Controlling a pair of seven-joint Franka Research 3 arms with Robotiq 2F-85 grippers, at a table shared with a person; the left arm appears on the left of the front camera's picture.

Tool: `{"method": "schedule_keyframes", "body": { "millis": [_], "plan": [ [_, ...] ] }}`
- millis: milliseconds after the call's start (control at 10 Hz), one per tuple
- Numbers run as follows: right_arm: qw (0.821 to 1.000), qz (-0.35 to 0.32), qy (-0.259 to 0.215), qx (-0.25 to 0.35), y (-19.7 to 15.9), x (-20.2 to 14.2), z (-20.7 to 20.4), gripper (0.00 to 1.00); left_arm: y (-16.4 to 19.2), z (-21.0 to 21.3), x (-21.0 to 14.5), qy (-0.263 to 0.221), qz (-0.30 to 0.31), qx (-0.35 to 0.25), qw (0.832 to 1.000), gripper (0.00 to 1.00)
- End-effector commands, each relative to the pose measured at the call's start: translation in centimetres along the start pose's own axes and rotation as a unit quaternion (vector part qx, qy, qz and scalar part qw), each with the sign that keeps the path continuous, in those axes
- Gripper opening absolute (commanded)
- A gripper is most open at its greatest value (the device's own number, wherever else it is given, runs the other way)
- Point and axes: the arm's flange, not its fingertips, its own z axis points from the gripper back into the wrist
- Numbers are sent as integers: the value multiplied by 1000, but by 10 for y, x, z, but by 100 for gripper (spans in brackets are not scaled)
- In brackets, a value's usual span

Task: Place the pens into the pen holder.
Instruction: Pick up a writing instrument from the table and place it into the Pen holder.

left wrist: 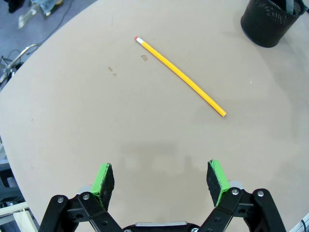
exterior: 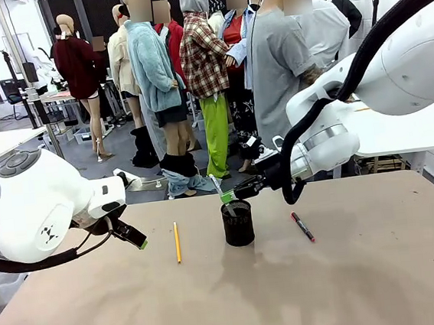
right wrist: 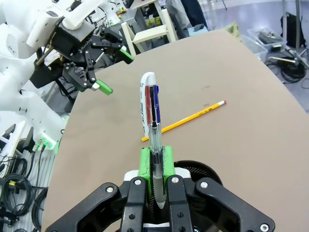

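Front camera looks across the table (exterior: 351,272); both wrist cameras look down from close, sharing the pencil (left wrist: 181,76).

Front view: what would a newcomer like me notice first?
The right gripper, shut on a whitish pen, holds it over the black mesh pen holder mid-table. A yellow pencil lies left of the holder and a dark marker right of it. The left gripper hangs open at the left.

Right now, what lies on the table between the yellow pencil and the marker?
The pen holder stands there, front view, with the right gripper holding the whitish pen over it.
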Motion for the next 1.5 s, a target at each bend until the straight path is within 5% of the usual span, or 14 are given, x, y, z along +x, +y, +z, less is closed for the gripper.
{"method": "schedule_keyframes", "body": {
  "millis": [0,300,600,1000,1400],
  "plan": [
    [1000,12,16,-17,-9,0,-6,0,1,1,0,-1,2,0,1000,100],
    [998,13,35,-42,-16,-8,-6,5,1,1,0,-1,2,0,1000,100],
    [999,17,31,-41,-15,-8,-3,41,1,1,0,-1,2,0,1000,100],
    [998,28,-6,-62,2,12,30,41,1,1,0,-1,2,0,1000,100],
    [975,1,79,-210,37,69,102,41,1,1,0,-1,2,0,1000,100]
  ]
}}
